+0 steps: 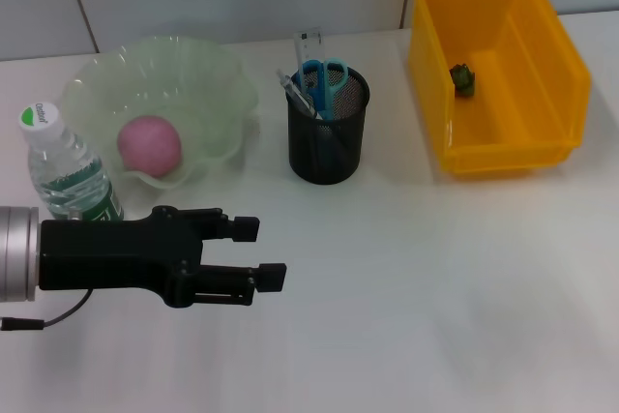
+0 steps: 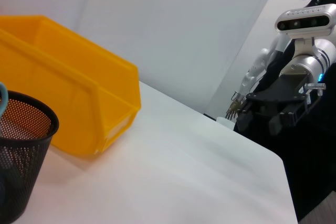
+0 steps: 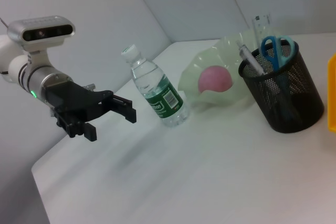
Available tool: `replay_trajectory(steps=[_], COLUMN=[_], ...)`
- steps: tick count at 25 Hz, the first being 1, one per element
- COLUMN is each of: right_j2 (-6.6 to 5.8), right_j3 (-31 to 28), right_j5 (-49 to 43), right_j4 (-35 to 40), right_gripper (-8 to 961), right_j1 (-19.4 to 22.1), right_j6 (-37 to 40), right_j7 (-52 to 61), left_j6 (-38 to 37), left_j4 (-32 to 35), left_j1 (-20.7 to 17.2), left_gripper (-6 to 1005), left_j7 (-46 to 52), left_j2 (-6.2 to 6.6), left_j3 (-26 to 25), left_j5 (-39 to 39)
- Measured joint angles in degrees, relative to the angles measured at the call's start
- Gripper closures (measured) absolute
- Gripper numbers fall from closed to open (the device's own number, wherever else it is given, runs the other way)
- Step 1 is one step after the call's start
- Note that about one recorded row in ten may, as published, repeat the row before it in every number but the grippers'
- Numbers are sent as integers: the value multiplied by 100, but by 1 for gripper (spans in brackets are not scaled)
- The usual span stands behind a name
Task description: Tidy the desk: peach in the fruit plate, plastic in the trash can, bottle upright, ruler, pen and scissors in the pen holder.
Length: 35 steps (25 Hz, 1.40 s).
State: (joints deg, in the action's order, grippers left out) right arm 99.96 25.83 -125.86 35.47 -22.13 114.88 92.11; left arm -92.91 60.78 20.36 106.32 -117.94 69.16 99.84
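A clear water bottle (image 1: 63, 166) with a green label stands upright at the left. Just in front of it hovers my left gripper (image 1: 261, 252), open and holding nothing. A pink peach (image 1: 150, 145) lies in the pale green fruit plate (image 1: 218, 84). The black mesh pen holder (image 1: 329, 137) contains blue scissors (image 1: 324, 84), a clear ruler (image 1: 309, 45) and a pen (image 1: 290, 87). A small green piece of plastic (image 1: 464, 78) sits in the yellow trash can (image 1: 542, 55). My right gripper (image 2: 265, 109) shows only in the left wrist view, parked off the table's far corner.
White wall runs behind the desk. The trash can stands at the back right, close to the pen holder. Bare white tabletop (image 1: 435, 297) stretches across the front and right.
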Motion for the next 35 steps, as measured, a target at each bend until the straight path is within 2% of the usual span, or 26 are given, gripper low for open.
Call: replay_trajectory(steps=[22, 35], right_j2=[-3, 30], right_j3=[-31, -27], right_j5=[0, 23], right_j4=[83, 38], right_gripper=[408, 407], right_j1=[-6, -59], right_j6=[106, 106], right_j7=[29, 15], left_j6=[-15, -16], left_j4=[-28, -32], left_j1=[-17, 18], left_gripper=[192, 199], left_j7=[-142, -159], left_j2=[26, -9], left_j3=[1, 1], left_j5=[8, 111])
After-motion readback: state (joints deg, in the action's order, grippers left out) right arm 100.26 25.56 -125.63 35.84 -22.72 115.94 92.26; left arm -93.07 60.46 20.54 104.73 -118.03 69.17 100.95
